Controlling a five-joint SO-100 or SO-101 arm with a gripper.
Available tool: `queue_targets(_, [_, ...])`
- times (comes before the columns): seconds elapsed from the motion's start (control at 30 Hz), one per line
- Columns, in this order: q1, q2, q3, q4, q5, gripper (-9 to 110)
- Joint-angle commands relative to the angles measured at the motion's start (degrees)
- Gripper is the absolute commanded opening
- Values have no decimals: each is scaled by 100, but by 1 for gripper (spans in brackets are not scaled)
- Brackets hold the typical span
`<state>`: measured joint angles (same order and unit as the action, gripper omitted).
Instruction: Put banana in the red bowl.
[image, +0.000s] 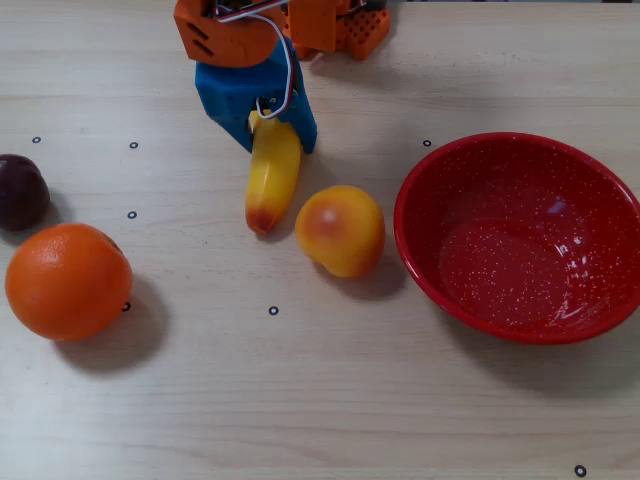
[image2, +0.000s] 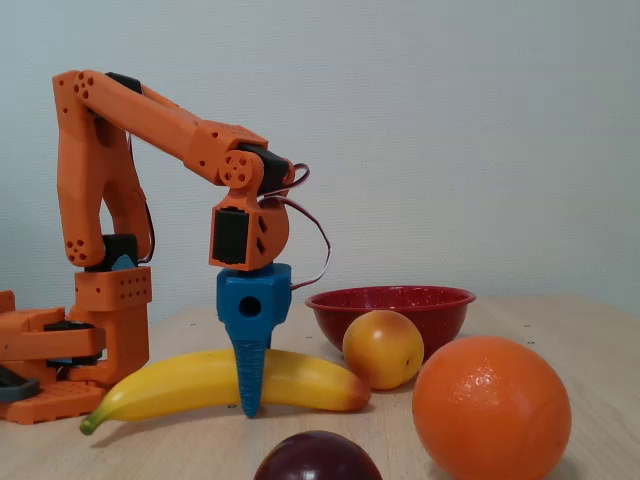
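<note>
Gripper (image2: 250, 405) grips banana (image2: 200, 380); wooden table (image: 330, 400).

Orange (image: 68, 281), dark plum (image: 21, 192), peach (image: 341, 229) on wooden table (image: 320, 400).

Hobby or lab bench, pale wooden table (image: 330, 400) with small ringed marker dots, plain wall (image2: 450, 130)

bananas: we count one (image: 272, 172)
red bowls: we count one (image: 420, 190)
oranges: we count one (image: 67, 281)
peaches: we count one (image: 340, 230)
plums: we count one (image: 20, 192)
</note>
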<state>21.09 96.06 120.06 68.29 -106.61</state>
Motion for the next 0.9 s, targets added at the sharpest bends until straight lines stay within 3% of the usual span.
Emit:
queue_targets(0.0, [-97, 773, -589, 220, 132, 0])
queue_targets(0.37, [-114, 1178, -958, 571, 202, 0])
queue_targets(0.87, [-633, 1433, -1828, 1274, 1573, 0])
